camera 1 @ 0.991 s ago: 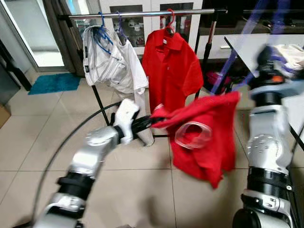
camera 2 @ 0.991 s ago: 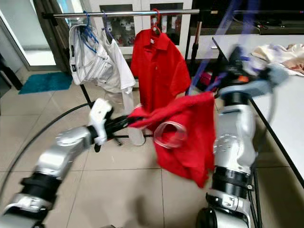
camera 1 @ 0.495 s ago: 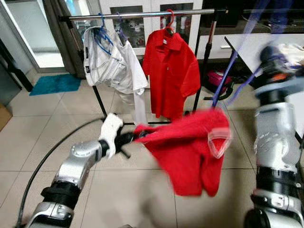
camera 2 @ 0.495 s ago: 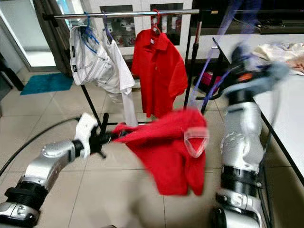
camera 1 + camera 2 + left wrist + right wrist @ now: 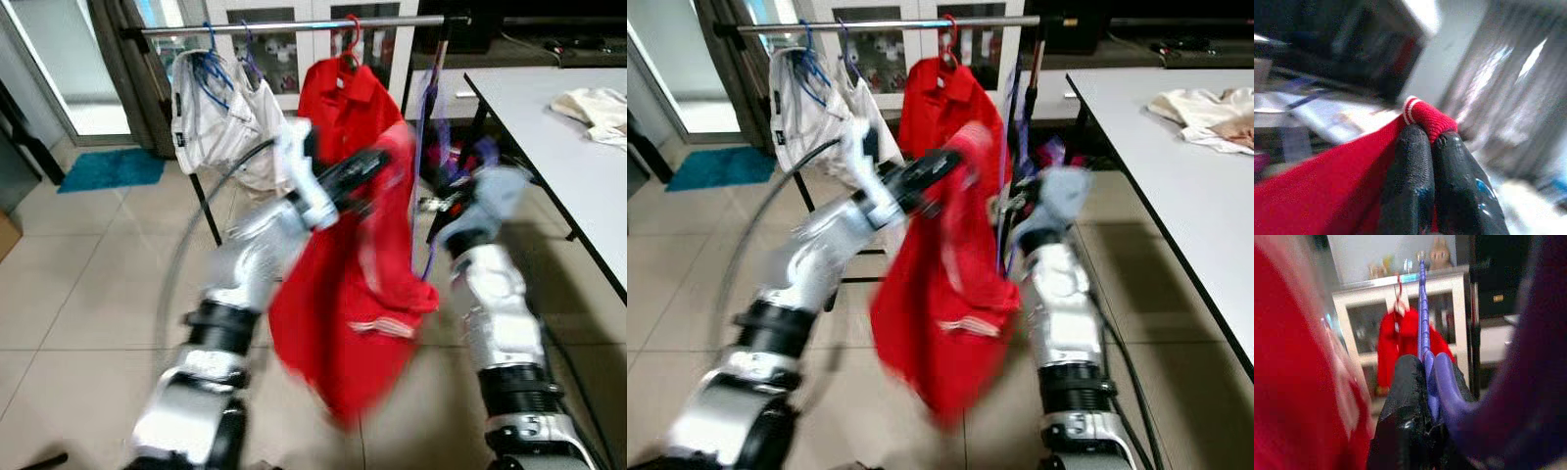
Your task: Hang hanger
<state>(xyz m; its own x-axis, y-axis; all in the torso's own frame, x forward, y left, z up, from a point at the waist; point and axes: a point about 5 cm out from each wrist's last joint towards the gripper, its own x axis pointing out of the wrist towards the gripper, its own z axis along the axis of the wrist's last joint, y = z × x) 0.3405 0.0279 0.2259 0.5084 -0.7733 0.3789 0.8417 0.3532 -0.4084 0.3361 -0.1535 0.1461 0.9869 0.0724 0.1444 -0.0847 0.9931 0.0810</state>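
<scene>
Closest to us, our two silver arms are raised in front of the clothes rail (image 5: 294, 26), our landmark here, with a red polo shirt (image 5: 343, 323) draped between them well below the rail and in front of it. Our left hand (image 5: 1431, 142) is pressed together on the shirt's striped cuff, which the left wrist view shows pinched between the two black fingers. Our right hand (image 5: 1422, 367) is clamped on the stem of a purple hanger (image 5: 1423, 308), and the right wrist view shows that stem rising straight up out of the fingers toward the rail. From the head, the hanger (image 5: 428, 166) appears as a thin purple line running up beside the rail's dark right-hand post, its top short of the bar as far as the blur lets us tell. We judge the task about midway: shirt and hanger are lifted and carried close to the rail, but the hook is not yet over the bar, so fitting the shirt onto the hanger, raising, hooking and letting go remain. Already hanging on the rail are another red polo shirt (image 5: 338, 93) on a red hanger and, further left along it, white garments (image 5: 220, 117) with blue hangers. To the right of the rail stands a white counter (image 5: 563, 137) carrying a cream cloth (image 5: 593, 106). The wrist views give the grips; the head views give the rail's whole span.
</scene>
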